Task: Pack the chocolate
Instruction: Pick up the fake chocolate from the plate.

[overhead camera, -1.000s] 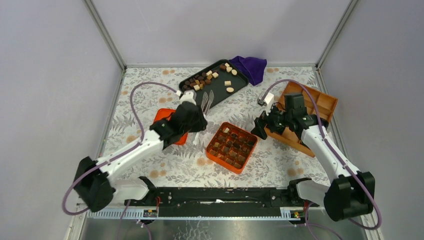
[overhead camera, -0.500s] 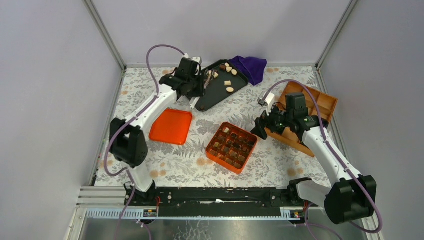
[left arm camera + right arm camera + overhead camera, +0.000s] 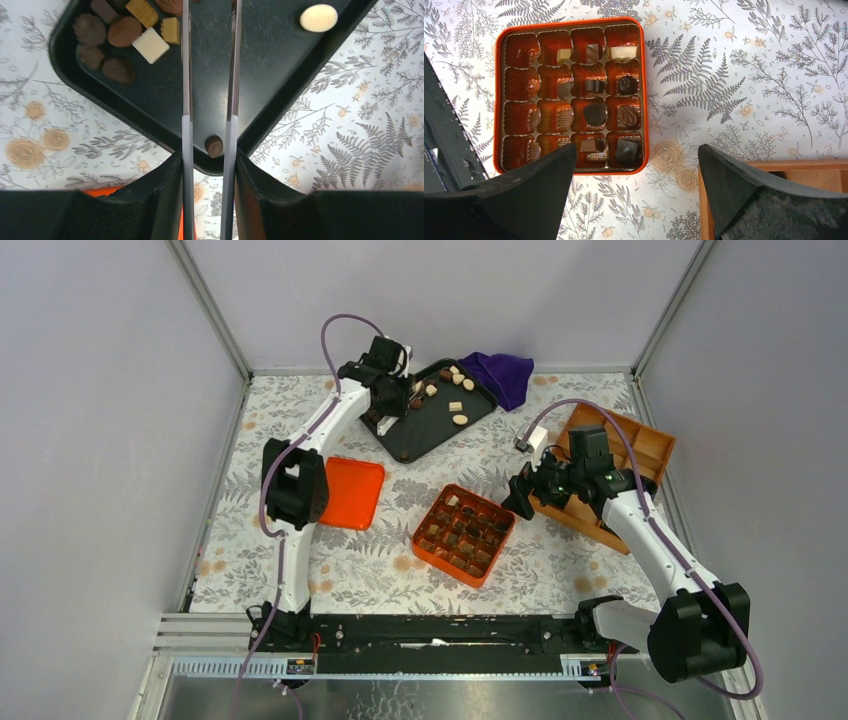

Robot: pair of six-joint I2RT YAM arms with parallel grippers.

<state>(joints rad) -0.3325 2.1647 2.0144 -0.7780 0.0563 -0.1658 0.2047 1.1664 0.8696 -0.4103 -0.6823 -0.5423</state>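
Note:
Loose chocolate (image 3: 447,380) lies on a black tray (image 3: 440,430) at the back. My left gripper (image 3: 392,400) hovers over the tray's near-left part, shut on metal tongs (image 3: 186,75). The tongs' arms stand apart and their tips run out of the left wrist view. Between those arms a single brown piece (image 3: 214,146) rests in the tray's near corner, with a cluster of pieces (image 3: 125,35) to the left. An orange box (image 3: 440,565) with several filled cups sits mid-table. Just right of that box my right gripper (image 3: 520,495) hangs open and empty.
An orange lid (image 3: 343,492) lies left of the box. A wooden compartment box (image 3: 610,475) stands under the right arm at the right edge. A purple cloth (image 3: 498,375) is bunched behind the tray. A white oval piece (image 3: 318,17) sits apart on the tray.
My left arm has swung from the middle of the table back over the black tray, carrying the tongs. The right arm has stayed still.

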